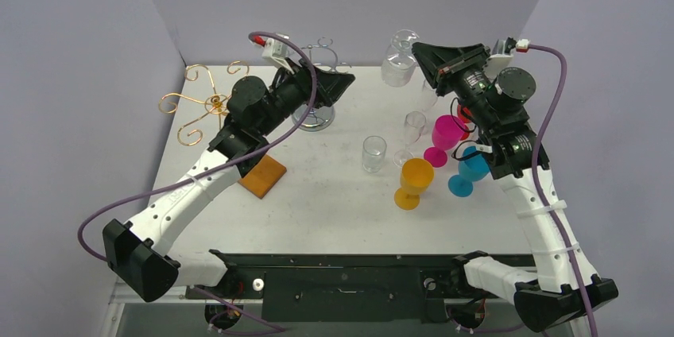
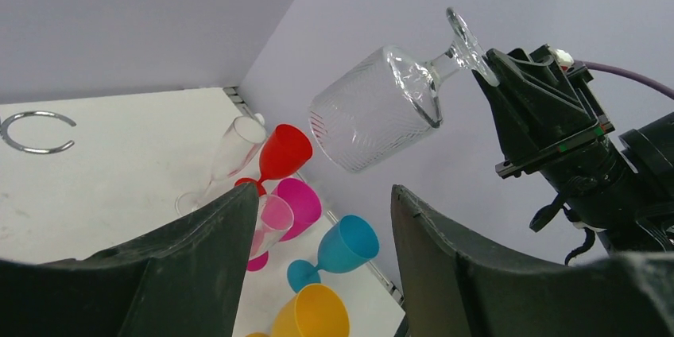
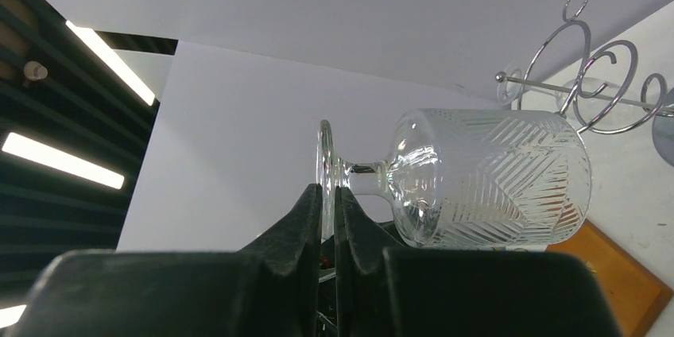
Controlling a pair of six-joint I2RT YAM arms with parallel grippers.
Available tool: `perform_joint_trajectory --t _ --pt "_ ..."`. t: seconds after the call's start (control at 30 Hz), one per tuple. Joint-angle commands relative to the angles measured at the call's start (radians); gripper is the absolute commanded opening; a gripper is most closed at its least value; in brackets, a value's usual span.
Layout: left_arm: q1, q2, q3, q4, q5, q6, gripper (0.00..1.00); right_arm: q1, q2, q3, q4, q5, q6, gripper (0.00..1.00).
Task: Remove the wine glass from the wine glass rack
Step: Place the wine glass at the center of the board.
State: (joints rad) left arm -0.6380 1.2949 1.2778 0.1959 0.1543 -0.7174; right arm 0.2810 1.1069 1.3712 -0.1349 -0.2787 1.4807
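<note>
1. Glass with zigzag lines: the wine glass (image 1: 397, 59) hangs upside down, upper middle of the frame, apart from the curly wire rack (image 1: 311, 121).
2. Right gripper (image 3: 327, 194) pinches its flat round foot.
3. Left gripper (image 2: 324, 194) gapes wide, holding nothing.

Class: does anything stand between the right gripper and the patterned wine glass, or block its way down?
Nothing between them: the right gripper is shut on the foot of the wine glass. The glass hangs apart from the silver rack; coloured glasses crowd the table nearer the arm.
</note>
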Motion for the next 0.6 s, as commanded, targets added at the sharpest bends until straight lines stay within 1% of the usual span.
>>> perform_joint_trajectory --t 0.0,0.13,0.23,0.37,0.57 --pt "0.018 0.018 -0.011 0.190 0.074 -0.024 0.60 -0.006 -0.047 0.072 0.124 -0.026 0.058 0.00" --pt "0.020 0.045 -0.003 0.255 0.108 -0.037 0.63 -0.006 -0.044 0.075 0.176 -0.045 0.111 0.00" --pt "0.020 0.074 0.004 0.325 0.141 -0.053 0.68 -0.007 -0.047 0.076 0.196 -0.050 0.129 0.00" --pt "0.020 0.115 0.011 0.408 0.204 -0.099 0.71 -0.006 -0.056 0.067 0.220 -0.054 0.159 0.00" --pt "0.020 0.160 0.012 0.531 0.244 -0.183 0.76 -0.004 -0.047 0.071 0.270 -0.055 0.213 0.00"
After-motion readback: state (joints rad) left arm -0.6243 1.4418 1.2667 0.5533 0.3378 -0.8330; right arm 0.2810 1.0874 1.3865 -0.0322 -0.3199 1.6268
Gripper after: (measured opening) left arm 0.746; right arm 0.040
